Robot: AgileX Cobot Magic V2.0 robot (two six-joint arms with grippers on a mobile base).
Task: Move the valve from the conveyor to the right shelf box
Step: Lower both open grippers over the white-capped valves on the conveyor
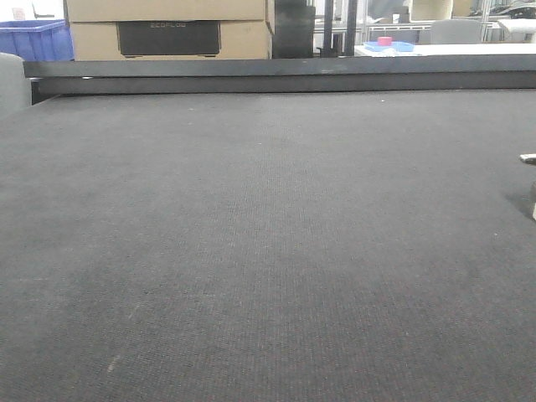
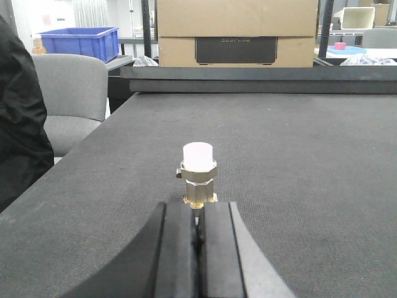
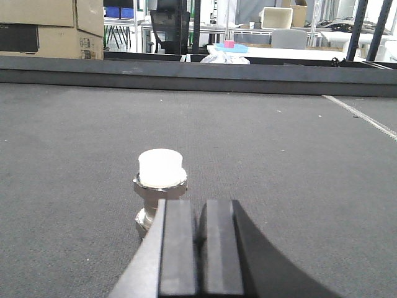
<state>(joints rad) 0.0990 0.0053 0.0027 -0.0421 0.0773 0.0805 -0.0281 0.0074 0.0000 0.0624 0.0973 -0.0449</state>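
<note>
Looking across the conveyor (image 1: 268,251) from the front: dark grey woven belt filling nearly the whole view, bounded at 12 o'clock by the long black rail (image 1: 285,75). At 9 o'clock, a grey chair (image 1: 12,84) just off the belt's left edge; past the rail, a blue bin (image 1: 33,38), then cardboard boxes (image 1: 167,29). At 3 o'clock, small pale bits at the frame edge, too cropped to name.

From the left wrist: left gripper (image 2: 198,211) clenched, black pads pressed together, gripping nothing. At 12 o'clock, just beyond the tips, a brass valve (image 2: 198,177) standing upright on the belt, with a hexagonal body and a white cylindrical cap on top; whether it touches the tips, impossible to tell. Belt's left edge near at 9 o'clock, open felt toward 3 o'clock and up to the rail.

From the right wrist: right gripper (image 3: 198,208) closed too, only a thin seam between the pads. At 11 o'clock from the tips, a silver valve (image 3: 160,180), upright, white cap over a hex collar, lower part hidden behind the left pad. Open belt all round, with a pale stripe (image 3: 360,116) crossing it at 2 o'clock.
</note>
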